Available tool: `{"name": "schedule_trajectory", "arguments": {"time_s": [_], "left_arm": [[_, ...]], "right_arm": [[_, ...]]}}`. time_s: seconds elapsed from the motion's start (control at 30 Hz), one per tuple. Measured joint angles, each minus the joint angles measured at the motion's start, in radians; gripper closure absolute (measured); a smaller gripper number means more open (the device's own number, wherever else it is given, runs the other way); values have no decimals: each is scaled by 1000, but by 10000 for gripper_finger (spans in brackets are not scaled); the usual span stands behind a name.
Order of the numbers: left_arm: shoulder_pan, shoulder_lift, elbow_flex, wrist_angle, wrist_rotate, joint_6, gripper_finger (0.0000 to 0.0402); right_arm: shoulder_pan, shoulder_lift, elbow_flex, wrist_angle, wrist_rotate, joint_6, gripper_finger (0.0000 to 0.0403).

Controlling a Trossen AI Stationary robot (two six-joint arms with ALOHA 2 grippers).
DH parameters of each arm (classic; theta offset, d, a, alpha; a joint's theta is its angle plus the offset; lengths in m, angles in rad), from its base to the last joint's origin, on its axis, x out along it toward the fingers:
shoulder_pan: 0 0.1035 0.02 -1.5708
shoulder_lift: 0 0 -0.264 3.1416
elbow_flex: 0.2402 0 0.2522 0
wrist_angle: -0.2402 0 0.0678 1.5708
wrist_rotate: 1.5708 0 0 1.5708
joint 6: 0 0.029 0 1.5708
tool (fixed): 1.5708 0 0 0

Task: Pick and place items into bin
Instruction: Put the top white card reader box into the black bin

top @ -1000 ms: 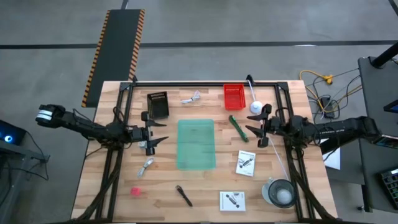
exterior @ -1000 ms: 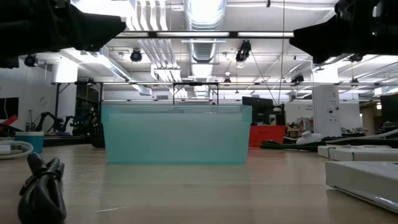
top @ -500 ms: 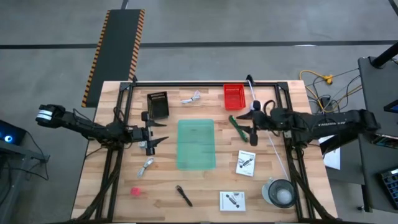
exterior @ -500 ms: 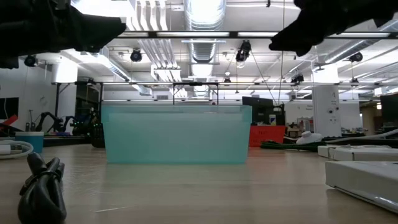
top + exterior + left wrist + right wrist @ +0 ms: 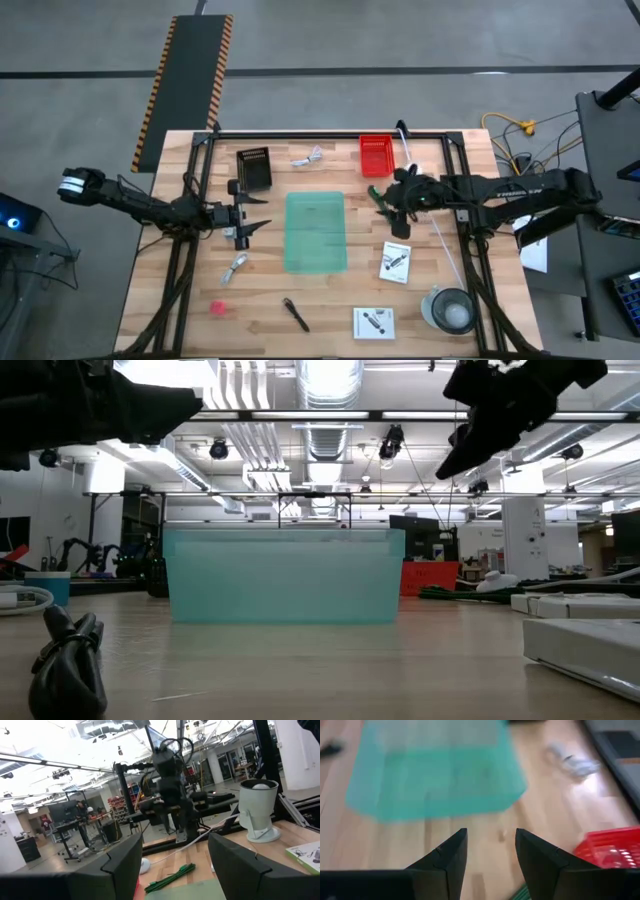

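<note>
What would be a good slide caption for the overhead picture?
Right gripper, fingers open, hovers above the green bundled cable beside the teal bin; left gripper waits open.

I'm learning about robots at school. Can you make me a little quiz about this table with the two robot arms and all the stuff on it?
1. True or false: the teal bin stands in the middle of the table.
2. Which gripper hangs above the green bundled cable? A) left gripper B) right gripper
3. Fill in: the pink blob lies near the table's front ____ corner, on the left arm's side.

Key:
1. True.
2. B: the right gripper, fingers apart and empty. The left gripper waits on the bin's other side, also open.
3. Left.
</note>
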Motion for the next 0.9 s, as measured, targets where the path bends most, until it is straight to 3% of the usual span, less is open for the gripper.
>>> {"name": "schedule_trajectory", "arguments": {"time_s": [0.4,0.9], "left_arm": [[0,0,0,0,0,0,191],[0,3,0,-1,0,0,191]], "right_arm": [[2,194,34,-60,-325,-316,237],[161,237,34,-61,-290,-614,257]]}}
